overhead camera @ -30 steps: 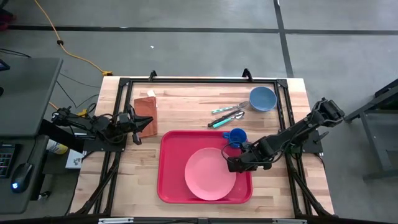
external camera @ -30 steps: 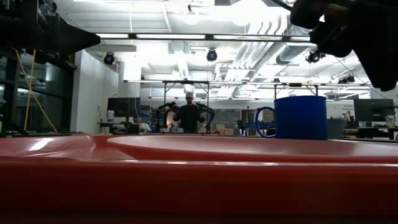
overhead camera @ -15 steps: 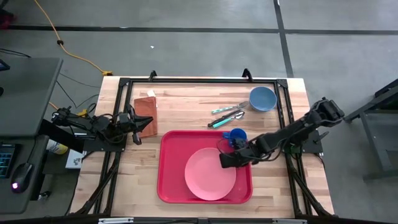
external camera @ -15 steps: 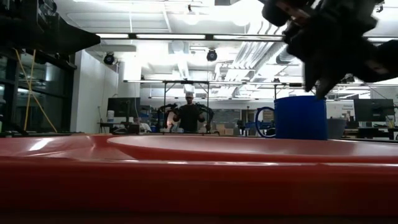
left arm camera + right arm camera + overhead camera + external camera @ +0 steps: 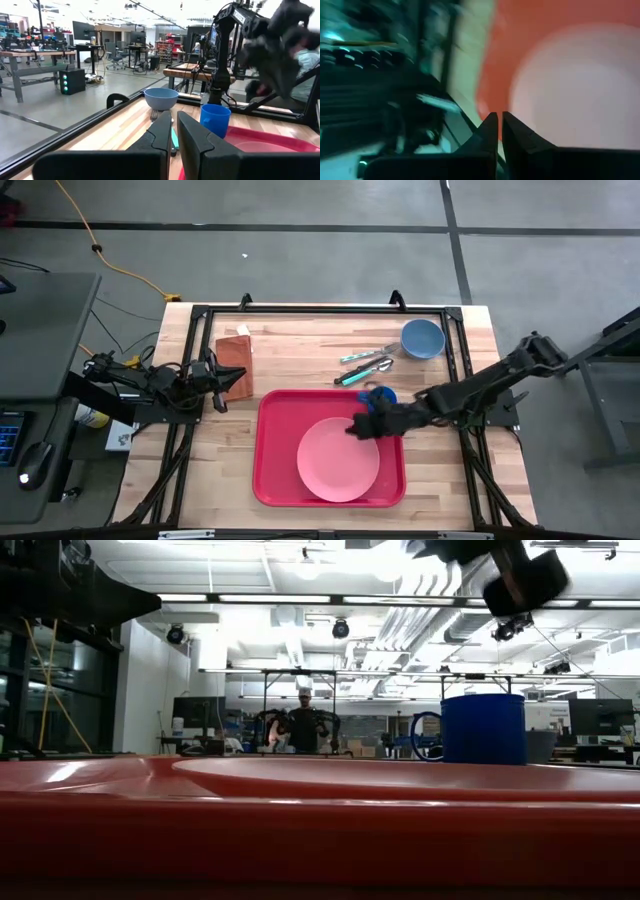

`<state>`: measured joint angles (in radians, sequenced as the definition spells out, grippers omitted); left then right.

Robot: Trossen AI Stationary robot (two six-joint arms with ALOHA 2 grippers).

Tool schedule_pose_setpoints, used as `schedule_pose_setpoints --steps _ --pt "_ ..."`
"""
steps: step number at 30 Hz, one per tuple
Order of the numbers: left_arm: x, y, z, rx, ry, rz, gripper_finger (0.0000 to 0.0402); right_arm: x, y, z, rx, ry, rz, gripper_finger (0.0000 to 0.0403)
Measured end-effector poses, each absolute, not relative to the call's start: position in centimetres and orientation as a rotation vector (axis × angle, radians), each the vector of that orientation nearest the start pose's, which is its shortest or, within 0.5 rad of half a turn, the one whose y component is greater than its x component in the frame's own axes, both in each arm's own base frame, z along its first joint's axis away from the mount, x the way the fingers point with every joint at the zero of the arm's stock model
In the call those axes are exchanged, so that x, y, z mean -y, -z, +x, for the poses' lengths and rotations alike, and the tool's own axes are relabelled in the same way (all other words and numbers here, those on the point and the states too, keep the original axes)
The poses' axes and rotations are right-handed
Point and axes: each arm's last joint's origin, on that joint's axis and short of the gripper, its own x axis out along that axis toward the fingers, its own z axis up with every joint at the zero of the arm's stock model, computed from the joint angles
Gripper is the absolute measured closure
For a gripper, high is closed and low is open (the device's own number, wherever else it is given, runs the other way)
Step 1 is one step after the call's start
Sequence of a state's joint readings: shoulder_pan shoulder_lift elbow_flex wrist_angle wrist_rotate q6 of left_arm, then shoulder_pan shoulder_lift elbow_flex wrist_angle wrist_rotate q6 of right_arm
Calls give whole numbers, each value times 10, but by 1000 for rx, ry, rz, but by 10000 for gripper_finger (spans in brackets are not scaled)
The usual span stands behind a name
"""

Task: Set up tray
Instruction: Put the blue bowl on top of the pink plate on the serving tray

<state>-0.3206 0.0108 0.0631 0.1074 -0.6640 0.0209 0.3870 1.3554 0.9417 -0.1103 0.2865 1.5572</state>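
Observation:
The red tray (image 5: 275, 465) lies at the table's near middle, and the round pink plate (image 5: 338, 462) rests flat on it. A blue cup (image 5: 381, 393) stands upright by the tray's far right corner; it also shows in the low view (image 5: 483, 728). My right gripper (image 5: 353, 427) hovers shut above the plate's far edge, just near of the cup, touching nothing. Its wrist view looks down on the plate (image 5: 580, 85) and tray (image 5: 520, 30). My left gripper (image 5: 222, 388) waits slightly open at the table's left side beside a brown napkin (image 5: 236, 362).
A blue bowl (image 5: 422, 338) sits at the table's far right. Utensils (image 5: 365, 364) lie between it and the tray, one with a green handle. A black frame (image 5: 320, 310) runs along the table's edges. A person stands far back in the room (image 5: 304, 725).
My right gripper has moved from the tray's right rim toward the table's left and far edge, across the plate's far right part, and has risen; in the low view it climbs toward the picture's top. Cup, plate and tray stay where they were.

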Motion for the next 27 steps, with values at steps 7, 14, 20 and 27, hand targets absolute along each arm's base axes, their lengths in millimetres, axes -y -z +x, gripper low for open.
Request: schedule_pose_setpoints --steps 7,14,20,27 --pt "10 -193 88 138 -345 -55 341 -52 -301 239 -219 593 1119 403" --pt "10 -193 88 137 -344 -56 341 10 -330 211 -272 785 927 403" --pt "10 -193 88 136 -347 -55 341 50 -372 181 -493 1012 793 402" --pt "9 -193 88 132 -392 -57 341 85 -409 155 -734 1115 729 402"
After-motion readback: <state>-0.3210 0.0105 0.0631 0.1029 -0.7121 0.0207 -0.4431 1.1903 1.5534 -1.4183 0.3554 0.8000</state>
